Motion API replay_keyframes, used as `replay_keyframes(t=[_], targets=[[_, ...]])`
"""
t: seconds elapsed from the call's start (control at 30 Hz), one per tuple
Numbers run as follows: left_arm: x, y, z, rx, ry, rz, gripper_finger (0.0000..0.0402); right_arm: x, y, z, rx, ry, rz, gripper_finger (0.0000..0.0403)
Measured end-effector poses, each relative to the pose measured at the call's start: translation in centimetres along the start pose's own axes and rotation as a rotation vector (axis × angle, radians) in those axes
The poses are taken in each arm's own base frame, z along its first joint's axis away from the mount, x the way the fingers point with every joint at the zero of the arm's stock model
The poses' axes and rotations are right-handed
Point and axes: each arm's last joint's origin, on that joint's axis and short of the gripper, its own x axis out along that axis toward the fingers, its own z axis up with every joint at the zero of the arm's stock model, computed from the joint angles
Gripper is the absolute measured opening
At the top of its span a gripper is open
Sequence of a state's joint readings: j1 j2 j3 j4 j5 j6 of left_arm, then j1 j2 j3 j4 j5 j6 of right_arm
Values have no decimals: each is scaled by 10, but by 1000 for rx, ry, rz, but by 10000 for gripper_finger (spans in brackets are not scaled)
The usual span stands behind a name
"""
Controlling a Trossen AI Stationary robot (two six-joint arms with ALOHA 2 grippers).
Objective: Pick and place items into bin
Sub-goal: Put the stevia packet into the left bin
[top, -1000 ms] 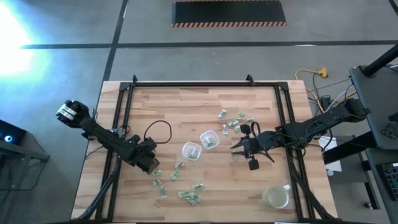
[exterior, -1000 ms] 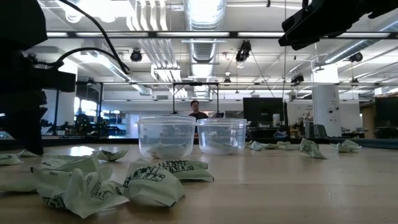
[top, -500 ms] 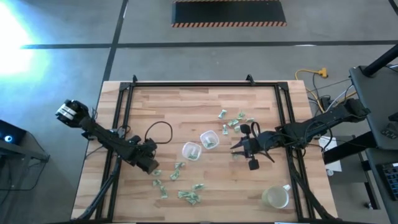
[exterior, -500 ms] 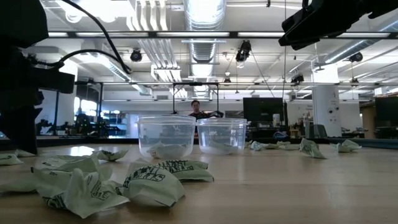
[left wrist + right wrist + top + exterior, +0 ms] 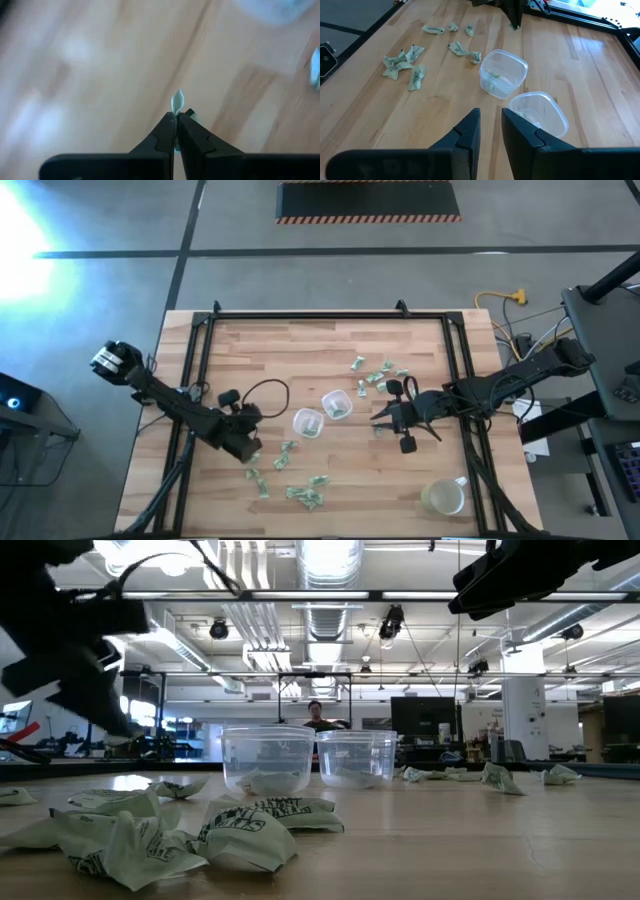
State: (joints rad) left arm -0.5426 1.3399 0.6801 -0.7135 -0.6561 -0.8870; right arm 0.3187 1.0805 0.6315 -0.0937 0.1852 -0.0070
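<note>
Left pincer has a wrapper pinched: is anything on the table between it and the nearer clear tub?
Nothing visible does. The left pincer, shut on a wrapper piece, has bare wood between it and the nearer tub. Loose wrappers lie just beside that path, low on the table.

Floor: grey concrete [image 5: 300, 270], crossed by dark lines.
Mat: black, hazard-striped edge [image 5: 368, 200], beyond the table.
Ceiling: exposed ducts [image 5: 325, 565] and long light strips.
Far room: white pillar [image 5: 520, 715], monitors, a person [image 5: 316, 715] standing.
Cable: yellow [image 5: 500, 298], beside the table.
</note>
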Motion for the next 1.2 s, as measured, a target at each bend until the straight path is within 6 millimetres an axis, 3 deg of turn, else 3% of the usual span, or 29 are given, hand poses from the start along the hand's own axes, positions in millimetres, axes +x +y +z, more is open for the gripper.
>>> replay_keyframes(t=[0.23, 0.47, 0.8, 1.2], targets=[[0, -15, 29, 96, -273, -51, 0, 0, 0, 0, 0, 0, 0, 72], [7, -22, 58, 181, -425, -153, 0, 0, 0, 0, -1, 0, 0, 65], [52, -28, 73, 248, -393, -203, 0, 0, 0, -1, -7, 7, 0, 65], [46, -32, 81, 270, -395, -335, 6, 0, 0, -2, -5, 26, 0, 64]])
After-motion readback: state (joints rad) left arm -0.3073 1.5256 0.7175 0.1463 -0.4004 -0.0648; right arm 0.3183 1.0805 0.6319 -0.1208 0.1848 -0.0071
